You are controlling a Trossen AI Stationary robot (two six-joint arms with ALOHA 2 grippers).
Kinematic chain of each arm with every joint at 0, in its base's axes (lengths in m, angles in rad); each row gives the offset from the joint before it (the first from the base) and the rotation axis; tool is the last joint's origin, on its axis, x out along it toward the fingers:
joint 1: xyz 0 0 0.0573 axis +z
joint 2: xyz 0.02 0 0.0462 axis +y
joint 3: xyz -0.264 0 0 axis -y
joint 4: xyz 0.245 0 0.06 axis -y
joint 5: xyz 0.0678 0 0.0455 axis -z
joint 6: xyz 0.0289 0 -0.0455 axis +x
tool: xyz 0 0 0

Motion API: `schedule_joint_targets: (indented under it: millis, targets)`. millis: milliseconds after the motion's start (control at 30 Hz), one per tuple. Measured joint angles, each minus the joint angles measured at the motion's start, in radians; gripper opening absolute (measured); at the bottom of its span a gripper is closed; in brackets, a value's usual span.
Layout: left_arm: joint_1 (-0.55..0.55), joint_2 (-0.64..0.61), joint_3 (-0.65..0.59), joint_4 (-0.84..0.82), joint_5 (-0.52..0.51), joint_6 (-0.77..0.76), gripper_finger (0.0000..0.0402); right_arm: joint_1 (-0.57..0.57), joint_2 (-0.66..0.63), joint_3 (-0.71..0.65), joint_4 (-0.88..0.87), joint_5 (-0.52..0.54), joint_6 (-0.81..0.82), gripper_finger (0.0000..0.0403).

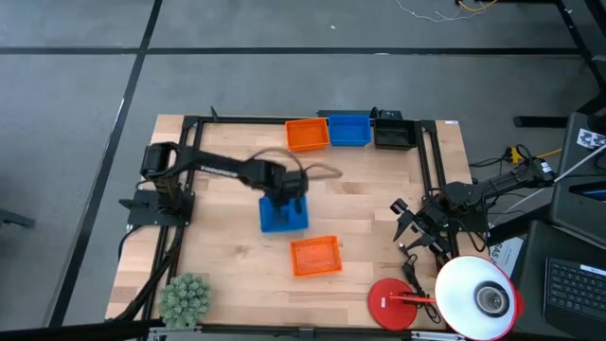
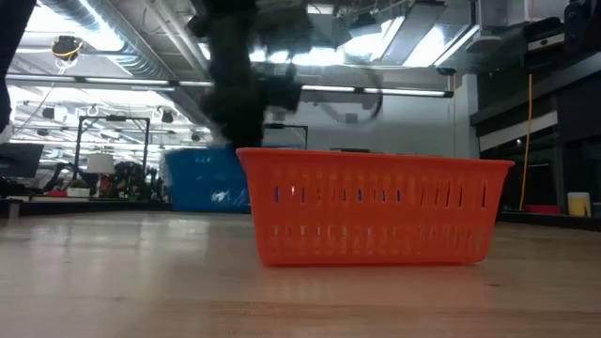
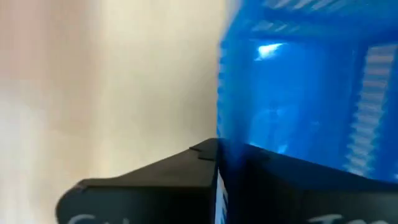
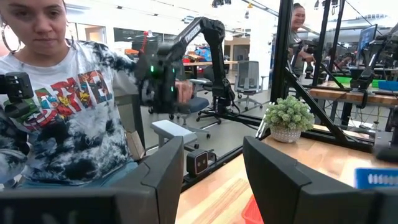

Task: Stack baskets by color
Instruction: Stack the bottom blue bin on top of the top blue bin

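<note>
A blue basket sits near the table's middle, with my left gripper shut on its far wall from above. An orange basket stands alone just nearer the front edge and fills the low view, where the blue basket shows behind it. Along the far edge stand an orange basket, a blue basket and a black basket in a row. My right gripper waits open at the table's right side, touching nothing. My left gripper pinches the blue basket's far wall between its two fingers, one finger outside the basket and one finger inside it. The fingers come steeply from above. The basket seems to stand on the table, upright.
A red lamp base and its white shade stand at the near right corner, and a green fuzzy plant at the near left. A black frame borders the table. A person sits at the table's near side.
</note>
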Motion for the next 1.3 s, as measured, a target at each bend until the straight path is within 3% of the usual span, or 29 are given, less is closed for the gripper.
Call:
schedule_joint_targets:
  millis: [200, 300, 633, 800, 1300]
  targets:
    - [0.120, -0.001, 0.333, -0.028, -0.039, 0.261, 0.0000, 0.000, 0.000, 0.000, 0.000, 0.000, -0.003, 0.0168]
    - [0.207, 0.051, 0.504, 0.003, -0.011, 0.370, 0.0000, 0.000, 0.000, 0.000, 0.000, 0.000, -0.002, 0.0168]
    - [0.409, 0.461, 1.102, 0.008, 0.194, 0.511, 0.0000, 0.000, 0.000, 0.000, 0.000, 0.000, -0.002, 0.0168]
    - [0.458, 0.550, 1.041, 0.321, 0.312, 0.499, 0.0000, 0.000, 0.000, 0.000, -0.002, 0.000, -0.001, 0.0168]
    - [0.462, 0.593, 1.042, 0.272, 0.331, 0.505, 0.0000, 0.000, 0.001, 0.000, -0.008, 0.000, -0.002, 0.0168]
